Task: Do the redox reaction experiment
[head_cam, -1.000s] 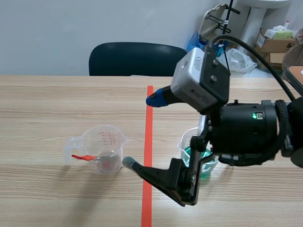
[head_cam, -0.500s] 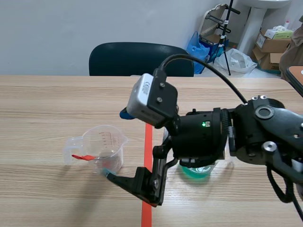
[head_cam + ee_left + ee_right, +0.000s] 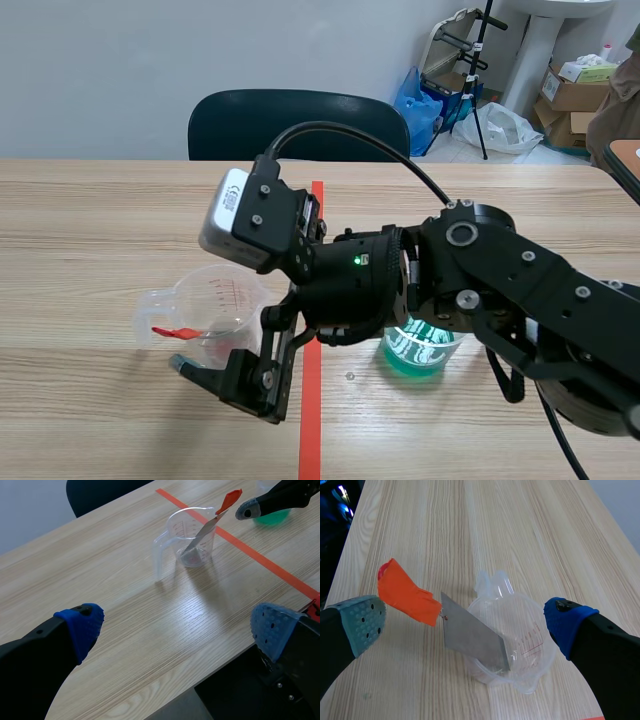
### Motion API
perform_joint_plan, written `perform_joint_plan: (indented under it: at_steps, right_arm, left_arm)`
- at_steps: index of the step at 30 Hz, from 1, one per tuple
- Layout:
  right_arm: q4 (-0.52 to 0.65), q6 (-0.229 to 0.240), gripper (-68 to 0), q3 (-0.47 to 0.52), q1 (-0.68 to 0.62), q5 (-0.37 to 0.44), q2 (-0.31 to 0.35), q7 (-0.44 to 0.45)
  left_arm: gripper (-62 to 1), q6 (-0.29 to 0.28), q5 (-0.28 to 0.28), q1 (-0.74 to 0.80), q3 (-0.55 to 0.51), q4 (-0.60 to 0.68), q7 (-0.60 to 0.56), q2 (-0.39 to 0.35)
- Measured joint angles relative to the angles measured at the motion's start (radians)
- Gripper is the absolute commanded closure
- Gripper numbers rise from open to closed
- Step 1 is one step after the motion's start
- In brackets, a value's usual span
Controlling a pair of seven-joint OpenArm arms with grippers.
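**Redox experiment: approach to the metal strip.** Nearest the robot, the left gripper [image 3: 177, 627] hangs by the near edge of the pale wooden table [image 3: 115, 605]. Its blue-padded fingers are spread wide with nothing between them, and the task's things lie well ahead of it.

Farther out is the right gripper [image 3: 465, 625], on the arm that reaches across the orange-red tape line [image 3: 310, 420]. It is also spread wide and grips nothing. Below the gap between its fingers stands the clear plastic measuring cup [image 3: 520, 640], upright, with its handle pointing away from the gripper.

A flat grey metal strip [image 3: 472, 637] leans inside the cup. Its lower end rests in the cup's bottom. Its upper end, wrapped in orange-red tape, projects over the rim and lies just beside the grey-green pad. The strip's long axis therefore slants upward across the finger gap, from cup to pad.

The right arm is plainly the nearer one. A pinch on the taped end would probably need the gripper to shift toward that side.

Level with the cup, across the tape line, a beaker of green liquid [image 3: 425, 355] stands under the right arm. Farthest off, a dark chair [image 3: 290, 125] stands behind the table.
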Motion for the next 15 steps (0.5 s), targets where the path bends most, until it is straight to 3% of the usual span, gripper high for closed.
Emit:
perform_joint_plan:
  at_steps: [4, 15]
  right_arm:
    - [-0.002, -0.047, -56.7, 0.0, 0.002, 0.0, -0.005, 0.009]
    - [-0.002, -0.045, -35.4, 0.0, 0.001, -0.009, -0.005, 0.043]
  left_arm:
    - [-62.3, 0.0, 0.0, 0.0, 0.0, 0.0, 0.0, 0.0]
    - [-62.3, 0.0, 0.0, 0.0, 0.0, 0.0, 0.0, 0.0]
